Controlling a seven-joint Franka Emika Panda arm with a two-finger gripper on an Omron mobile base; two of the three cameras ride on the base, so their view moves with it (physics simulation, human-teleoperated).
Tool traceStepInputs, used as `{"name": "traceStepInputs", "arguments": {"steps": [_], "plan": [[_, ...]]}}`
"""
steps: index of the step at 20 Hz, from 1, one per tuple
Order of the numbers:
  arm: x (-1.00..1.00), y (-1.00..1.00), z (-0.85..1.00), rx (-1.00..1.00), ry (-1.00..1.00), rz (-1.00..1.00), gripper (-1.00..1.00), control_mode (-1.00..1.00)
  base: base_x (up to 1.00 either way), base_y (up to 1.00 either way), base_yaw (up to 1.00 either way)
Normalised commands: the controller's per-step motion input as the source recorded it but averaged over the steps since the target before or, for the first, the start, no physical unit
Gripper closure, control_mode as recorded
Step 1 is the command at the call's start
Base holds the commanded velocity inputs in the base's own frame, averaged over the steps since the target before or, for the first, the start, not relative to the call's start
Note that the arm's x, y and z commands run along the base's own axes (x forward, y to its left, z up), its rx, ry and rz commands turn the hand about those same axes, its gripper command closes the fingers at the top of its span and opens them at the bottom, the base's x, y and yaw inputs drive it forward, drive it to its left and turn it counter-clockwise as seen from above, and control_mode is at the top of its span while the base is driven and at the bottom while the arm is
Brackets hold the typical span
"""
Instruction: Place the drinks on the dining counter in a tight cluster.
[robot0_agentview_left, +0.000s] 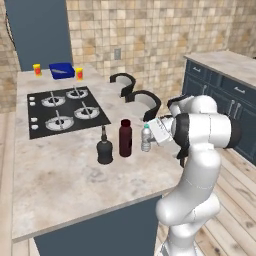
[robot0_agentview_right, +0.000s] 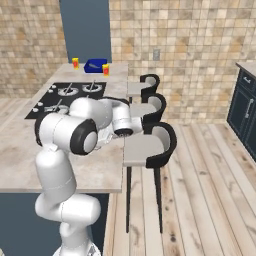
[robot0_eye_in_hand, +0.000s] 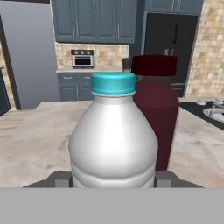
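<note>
Three drinks stand close together on the beige dining counter (robot0_agentview_left: 60, 175): a squat black bottle (robot0_agentview_left: 104, 149) on the left, a taller dark-red bottle (robot0_agentview_left: 125, 138) in the middle, and a small clear water bottle (robot0_agentview_left: 145, 139) with a blue cap on the right. My gripper (robot0_agentview_left: 150, 139) reaches in from the right and is shut on the water bottle. In the hand view the water bottle (robot0_eye_in_hand: 113, 140) stands upright between my fingertips (robot0_eye_in_hand: 61, 177), with the dark-red bottle (robot0_eye_in_hand: 159, 113) just behind it to the right.
A black cooktop (robot0_agentview_left: 65, 110) lies behind the bottles. Two yellow-red jars (robot0_agentview_left: 37, 69) and a blue box (robot0_agentview_left: 62, 70) stand at the far end. Black-backed stools (robot0_agentview_right: 150, 145) line the counter's right edge (robot0_agentview_right: 120, 165). Dark blue cabinets (robot0_agentview_left: 225, 95) stand at the right.
</note>
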Motion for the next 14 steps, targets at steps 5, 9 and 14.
{"name": "traceStepInputs", "arguments": {"steps": [5, 9, 14], "plan": [[0.26, 0.1, 0.0, 0.0, 0.0, 0.0, 1.0, -1.0, 0.0, 0.0, 0.0], [0.08, 0.07, -0.05, 0.0, 0.0, 0.0, 1.0, -1.0, 0.0, 0.0, 0.0], [0.0, 0.19, -0.18, 0.0, 0.0, 0.0, 1.0, -1.0, 0.0, 0.0, 0.0]]}}
